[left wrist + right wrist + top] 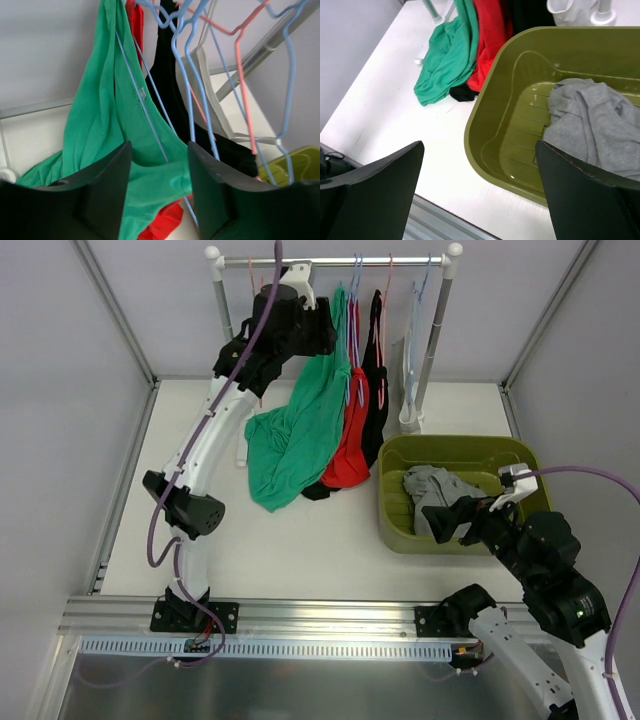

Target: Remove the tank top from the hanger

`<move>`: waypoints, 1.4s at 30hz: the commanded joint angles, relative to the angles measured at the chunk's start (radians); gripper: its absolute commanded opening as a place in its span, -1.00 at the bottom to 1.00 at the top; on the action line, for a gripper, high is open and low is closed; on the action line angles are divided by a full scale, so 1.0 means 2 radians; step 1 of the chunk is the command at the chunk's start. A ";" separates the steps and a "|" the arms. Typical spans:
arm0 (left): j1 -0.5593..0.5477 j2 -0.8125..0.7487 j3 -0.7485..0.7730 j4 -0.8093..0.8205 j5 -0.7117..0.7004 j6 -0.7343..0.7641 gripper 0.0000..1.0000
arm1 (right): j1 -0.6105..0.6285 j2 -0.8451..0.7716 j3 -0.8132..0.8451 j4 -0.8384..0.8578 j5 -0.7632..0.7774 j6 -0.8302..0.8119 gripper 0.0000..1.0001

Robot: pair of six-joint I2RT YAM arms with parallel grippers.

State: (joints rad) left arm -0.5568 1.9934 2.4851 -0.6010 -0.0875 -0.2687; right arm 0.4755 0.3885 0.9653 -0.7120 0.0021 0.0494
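Just under the rail (330,260), the left gripper (160,150), jaws half-open and not yet pinching, straddles the green tank top (100,115) to tug it free, while the right gripper (480,145), well away from the rail, gapes empty.

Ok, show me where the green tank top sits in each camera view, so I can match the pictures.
Top external: the green tank top hangs centre-left, with its lower part spread on the table.
Left wrist: it fills the left and lower middle.
Right wrist: it is at upper left, bunched on the table.
Shared landmark: the red top directly beside it.
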 commanded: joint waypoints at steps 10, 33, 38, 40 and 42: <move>0.000 0.036 -0.024 0.103 0.043 -0.026 -0.03 | -0.002 -0.025 -0.039 0.013 -0.082 0.007 0.99; 0.001 0.048 -0.043 0.137 0.012 0.006 -0.77 | -0.002 -0.023 -0.036 0.009 -0.082 0.003 0.99; 0.001 0.023 -0.048 0.139 -0.015 0.008 -1.00 | -0.002 -0.021 -0.039 0.009 -0.076 0.002 0.99; 0.001 0.001 -0.054 0.141 -0.028 0.008 -1.00 | -0.002 -0.019 -0.041 0.009 -0.075 0.001 0.99; 0.001 -0.014 -0.056 0.142 -0.050 0.009 -1.00 | -0.002 -0.017 -0.042 0.012 -0.076 0.002 0.99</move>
State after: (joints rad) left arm -0.5560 2.0769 2.3726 -0.3786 -0.1013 -0.2718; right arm 0.4755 0.3408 0.8818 -0.7132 -0.1463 0.0624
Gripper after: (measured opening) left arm 0.024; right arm 0.993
